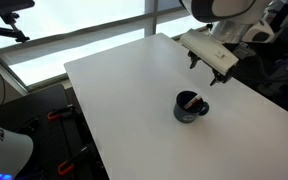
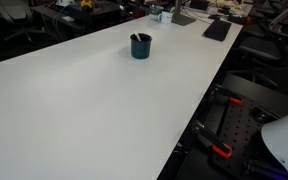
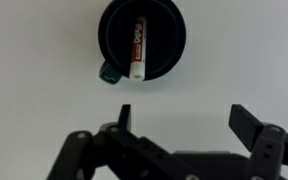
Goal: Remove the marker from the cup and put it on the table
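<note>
One marker [image 3: 138, 52] lies inside the navy cup [image 3: 142, 40] on the white table [image 2: 74, 110]. The gripper [image 3: 184, 120] hovers above, jaws apart. A dark flat slab [image 2: 216, 30] sits well apart.

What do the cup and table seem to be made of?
Cup: dark, smooth, thick-walled with a moulded handle; probably glazed ceramic, possibly plastic. Table: plain white, smooth, no grain; likely laminate, not certain.

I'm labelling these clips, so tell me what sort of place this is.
Probably a lab or office workspace: a long white table, big windows behind it, and red-handled clamps by its edge.
</note>
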Controlling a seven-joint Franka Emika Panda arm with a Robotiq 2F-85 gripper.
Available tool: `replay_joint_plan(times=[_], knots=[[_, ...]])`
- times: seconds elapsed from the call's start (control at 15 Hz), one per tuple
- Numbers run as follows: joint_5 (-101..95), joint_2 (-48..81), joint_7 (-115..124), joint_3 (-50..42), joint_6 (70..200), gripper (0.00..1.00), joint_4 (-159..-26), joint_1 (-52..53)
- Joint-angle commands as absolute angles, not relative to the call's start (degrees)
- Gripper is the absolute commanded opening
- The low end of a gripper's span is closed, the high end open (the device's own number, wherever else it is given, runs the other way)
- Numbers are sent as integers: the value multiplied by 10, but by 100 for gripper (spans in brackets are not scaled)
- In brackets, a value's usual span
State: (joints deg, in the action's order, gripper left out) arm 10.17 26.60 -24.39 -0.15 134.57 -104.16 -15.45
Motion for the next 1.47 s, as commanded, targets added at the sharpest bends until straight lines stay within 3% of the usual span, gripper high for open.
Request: replay_joint_plan(times=[0.0, 0.53, 1.4], knots=[[111, 265, -245, 1, 1281, 100, -1023, -158], [106, 279, -203, -22, 1245, 100, -1022, -155], [68, 314, -180, -31, 1297, 100, -1016, -140]])
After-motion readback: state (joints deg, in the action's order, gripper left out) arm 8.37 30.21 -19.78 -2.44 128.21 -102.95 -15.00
